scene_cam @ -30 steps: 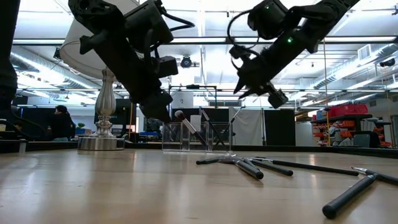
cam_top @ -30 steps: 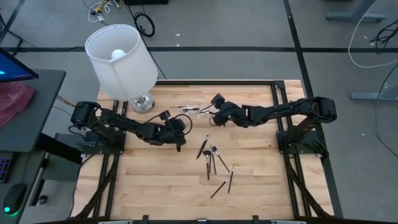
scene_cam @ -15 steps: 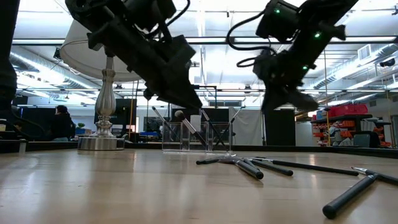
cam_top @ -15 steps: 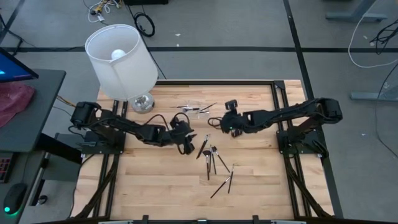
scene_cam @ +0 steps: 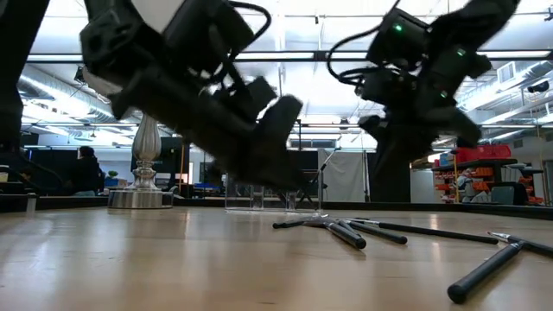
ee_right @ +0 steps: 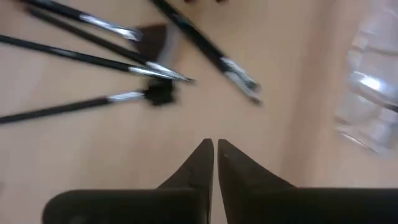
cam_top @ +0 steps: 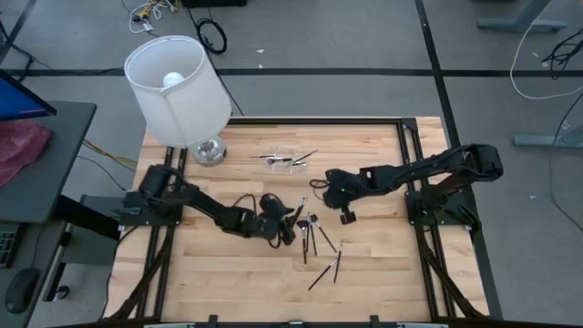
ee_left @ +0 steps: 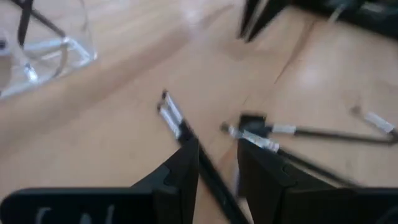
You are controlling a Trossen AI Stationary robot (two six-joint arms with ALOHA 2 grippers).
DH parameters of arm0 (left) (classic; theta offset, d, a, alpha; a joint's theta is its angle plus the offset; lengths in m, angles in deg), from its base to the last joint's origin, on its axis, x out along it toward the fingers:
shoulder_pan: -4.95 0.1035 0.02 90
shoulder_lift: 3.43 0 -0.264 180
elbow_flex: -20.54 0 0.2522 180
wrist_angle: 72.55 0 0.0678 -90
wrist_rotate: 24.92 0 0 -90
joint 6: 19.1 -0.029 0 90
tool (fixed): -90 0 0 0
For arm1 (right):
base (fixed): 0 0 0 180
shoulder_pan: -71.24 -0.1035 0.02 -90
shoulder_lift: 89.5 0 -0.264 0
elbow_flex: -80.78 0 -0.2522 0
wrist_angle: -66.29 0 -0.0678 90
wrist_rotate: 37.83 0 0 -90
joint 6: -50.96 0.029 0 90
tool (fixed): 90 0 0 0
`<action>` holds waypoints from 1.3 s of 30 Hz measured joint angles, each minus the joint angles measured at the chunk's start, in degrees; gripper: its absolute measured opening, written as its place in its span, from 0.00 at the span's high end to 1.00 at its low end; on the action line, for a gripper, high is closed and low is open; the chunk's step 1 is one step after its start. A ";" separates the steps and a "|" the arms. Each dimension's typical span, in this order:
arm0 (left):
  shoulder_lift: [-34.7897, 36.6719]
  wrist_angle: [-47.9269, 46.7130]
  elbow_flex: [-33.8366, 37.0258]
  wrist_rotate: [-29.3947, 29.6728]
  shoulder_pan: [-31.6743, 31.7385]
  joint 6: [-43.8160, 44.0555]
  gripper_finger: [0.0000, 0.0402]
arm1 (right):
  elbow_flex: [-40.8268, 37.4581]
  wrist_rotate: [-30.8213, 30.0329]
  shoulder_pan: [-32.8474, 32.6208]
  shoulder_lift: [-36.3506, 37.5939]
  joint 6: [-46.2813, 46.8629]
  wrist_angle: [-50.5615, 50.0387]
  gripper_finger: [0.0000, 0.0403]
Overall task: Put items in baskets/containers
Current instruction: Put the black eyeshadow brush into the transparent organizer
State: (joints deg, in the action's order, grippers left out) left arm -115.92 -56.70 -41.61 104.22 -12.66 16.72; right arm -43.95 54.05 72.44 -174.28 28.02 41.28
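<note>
Few brushes point(cam_top: 290, 159) sit in my clear container point(cam_top: 284, 160) near lamp point(cam_top: 178, 87) | most brushes point(cam_top: 314, 241) loose mid-table | my left gripper point(cam_top: 284, 232) part-open, empty, over them | my right gripper point(cam_top: 346, 216) pinched closed, empty, nearby.

This was a robotics lab or workshop in an open industrial hall. A wooden counter point(cam_top: 237, 264) sat in a black metal frame point(cam_top: 314, 119) on grey floor carpet point(cam_top: 346, 36), with loose cables point(cam_top: 211, 35) trailing across it. The low view looked past the counter into a large room with exposed ceiling ducts point(scene_cam: 34, 86), strip lights point(scene_cam: 518, 62) and red storage shelving point(scene_cam: 471, 160). A person point(scene_cam: 85, 168) sat at a far workstation. A monitor point(cam_top: 20, 96) stood on a side desk point(cam_top: 46, 164).
</note>
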 joint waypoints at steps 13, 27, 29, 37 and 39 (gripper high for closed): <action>-4.16 -0.19 -4.21 10.79 -2.57 -3.31 0.71 | -20.66 21.42 1.17 3.41 10.02 63.04 0.94; -4.97 -3.77 -4.21 10.62 -1.90 -0.13 0.71 | -20.67 13.74 1.06 3.15 11.89 60.15 0.76; -6.07 -3.64 -4.13 10.63 -1.87 -0.01 0.71 | -20.65 13.57 1.04 3.15 11.74 60.17 0.71; -8.49 -2.81 -4.28 10.99 -1.79 1.32 0.71 | -20.63 13.57 1.04 3.15 11.72 60.05 0.58; -8.58 -2.91 -4.28 11.07 -1.79 1.26 0.71 | -20.60 13.58 1.04 3.15 11.72 59.94 0.56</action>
State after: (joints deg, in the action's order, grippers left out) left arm -124.50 -59.61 -45.89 115.29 -14.45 17.98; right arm -64.55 67.64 73.48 -171.13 39.74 101.22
